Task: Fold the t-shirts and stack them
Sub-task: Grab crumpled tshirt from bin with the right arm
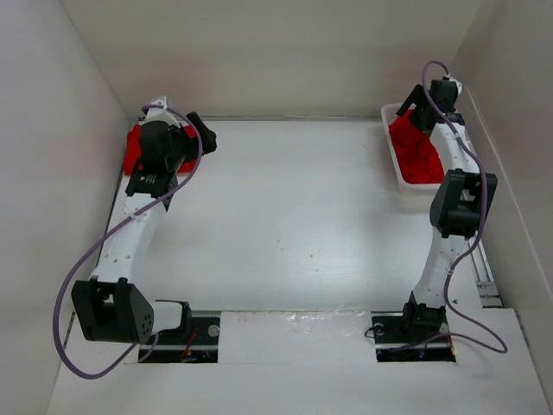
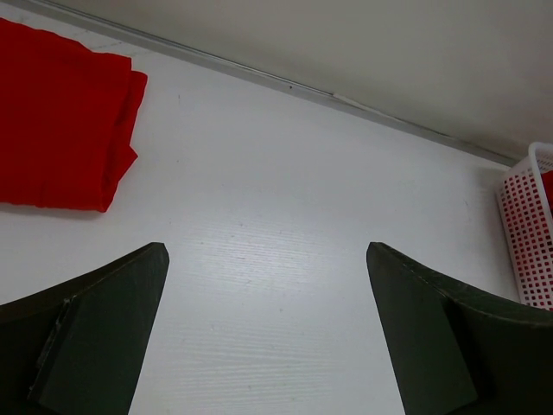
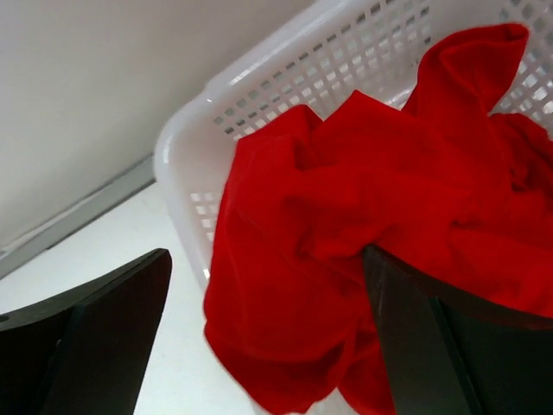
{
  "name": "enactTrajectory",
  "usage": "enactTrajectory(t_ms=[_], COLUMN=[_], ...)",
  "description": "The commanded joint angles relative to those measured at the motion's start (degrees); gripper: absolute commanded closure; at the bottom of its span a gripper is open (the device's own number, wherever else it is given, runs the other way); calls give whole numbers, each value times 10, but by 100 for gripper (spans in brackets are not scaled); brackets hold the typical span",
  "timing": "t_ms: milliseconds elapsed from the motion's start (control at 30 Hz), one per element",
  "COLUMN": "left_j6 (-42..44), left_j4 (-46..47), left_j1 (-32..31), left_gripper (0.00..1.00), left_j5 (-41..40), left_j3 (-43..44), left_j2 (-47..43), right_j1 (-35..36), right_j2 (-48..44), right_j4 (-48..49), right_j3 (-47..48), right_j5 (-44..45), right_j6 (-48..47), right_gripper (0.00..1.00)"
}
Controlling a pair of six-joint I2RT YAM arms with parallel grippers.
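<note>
Your white counter [image 1: 285, 216] carries a white mesh basket [image 3: 259, 86] just ahead of your right gripper [image 3: 266, 252]. Crumpled t-shirts [image 3: 363, 199] fill it and spill over its rim, hanging between that gripper's fingers, which stand wide apart. The folded t-shirts [image 2: 52, 121] lie flat ahead and to the left of your left gripper [image 2: 266, 251], whose fingers are also spread wide above bare counter
</note>
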Motion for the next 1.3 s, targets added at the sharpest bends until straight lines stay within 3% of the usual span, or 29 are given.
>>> enactTrajectory(t_ms=[0,67,100,133,267,300,333,400,567,633,733,1100,1267], left_j6=[6,6,6,6,6,6,6,6,1,-4,-4,-15,-15], left_j4=[0,0,0,0,0,0,0,0,0,-5,-10,-11,-11], left_j1=[0,0,0,0,0,0,0,0,0,0,0,0,0], left_gripper=[0,0,0,0,0,0,0,0,0,0,0,0,0], left_j5=[-8,-8,-8,-8,-8,-8,-8,-8,-8,-8,-3,23,30], left_j3=[-1,-6,-6,-6,-11,-11,-11,-11,-11,-11,-6,-6,-6], left_j2=[-9,-9,-9,-9,-9,-9,-9,-9,-15,-15,-15,-10,-9], right_j1=[1,1,6,6,6,6,6,6,6,6,20,126,169], right_j2=[17,24,29,29,40,47,47,47,3,-31,-61,-183,-208], right_j4=[-10,-10,-10,-10,-15,-26,-26,-33,-39,10,-17,12,-16], right_j3=[42,42,42,42,60,73,78,84,84,27,17,-18,45], right_j5=[5,17,17,28,53,53,53,53,48,41,17,150,188], right_j6=[19,25,25,25,25,25,25,25,25,20,4,-25,-53], right_gripper=[5,11,25,33,52,60,84,100,100,100,100,100,100])
